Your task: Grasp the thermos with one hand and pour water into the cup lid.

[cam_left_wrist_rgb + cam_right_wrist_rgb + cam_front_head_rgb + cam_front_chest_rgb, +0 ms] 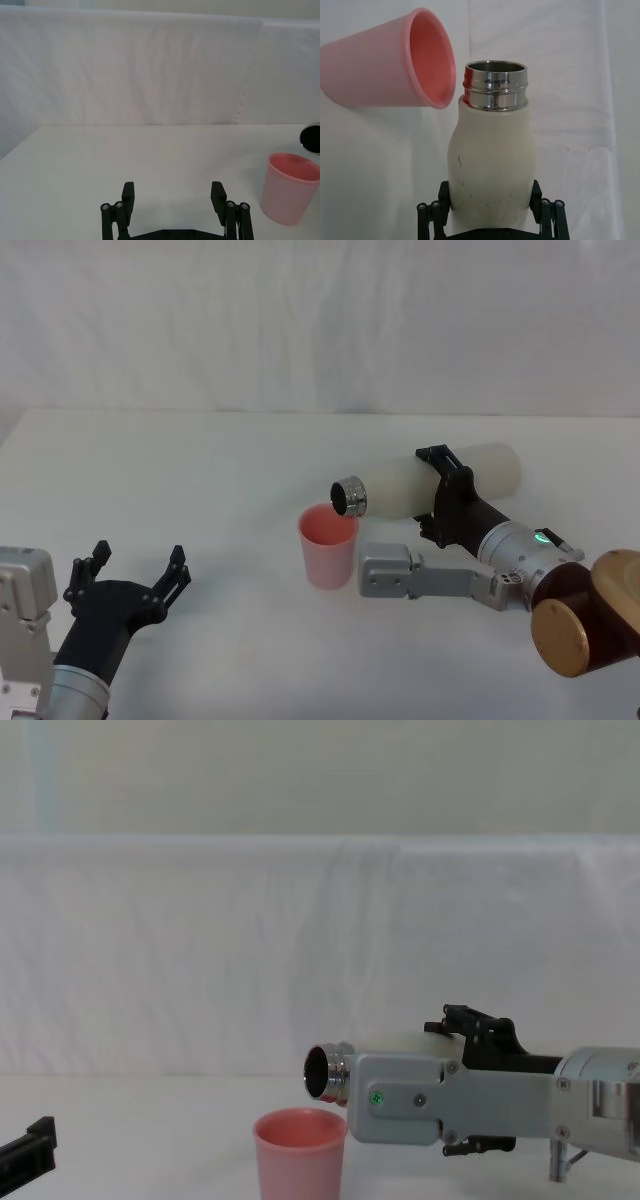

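While its jaws were clamped around the body of the thermos (pixel 430 485), the right gripper (pixel 447 498) held it nearly level, steel neck just above the rim of the cup lid (pixel 328 545); left of that cup, well apart, the left gripper (pixel 130 575) hovered with jaws spread wide

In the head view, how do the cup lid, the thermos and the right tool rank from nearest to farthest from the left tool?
1. Cup lid: table centre, to the right of the left tool.
2. Thermos: tipped sideways, steel mouth over the cup lid.
3. Right tool: clamped around the thermos body, farthest right.
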Action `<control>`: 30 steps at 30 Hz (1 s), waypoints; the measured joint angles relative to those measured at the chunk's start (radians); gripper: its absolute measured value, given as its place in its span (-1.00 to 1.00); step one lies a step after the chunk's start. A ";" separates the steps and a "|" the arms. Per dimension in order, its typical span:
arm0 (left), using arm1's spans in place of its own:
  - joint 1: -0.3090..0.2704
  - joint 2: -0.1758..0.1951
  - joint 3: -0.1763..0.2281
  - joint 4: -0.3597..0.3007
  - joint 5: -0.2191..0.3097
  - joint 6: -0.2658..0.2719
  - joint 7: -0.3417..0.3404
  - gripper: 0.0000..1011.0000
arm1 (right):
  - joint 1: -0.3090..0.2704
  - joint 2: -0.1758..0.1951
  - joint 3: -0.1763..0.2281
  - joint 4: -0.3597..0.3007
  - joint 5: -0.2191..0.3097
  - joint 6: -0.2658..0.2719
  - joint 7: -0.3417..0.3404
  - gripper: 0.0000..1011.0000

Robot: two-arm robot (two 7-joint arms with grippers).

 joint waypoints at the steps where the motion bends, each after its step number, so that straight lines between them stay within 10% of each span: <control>1: 0.000 0.000 0.000 0.000 0.000 0.000 0.000 0.98 | 0.001 0.001 -0.002 0.000 -0.004 0.001 0.000 0.88; 30: 0.000 0.000 0.000 0.000 0.000 0.000 0.000 0.98 | 0.023 0.009 -0.016 0.005 -0.045 0.011 0.010 0.88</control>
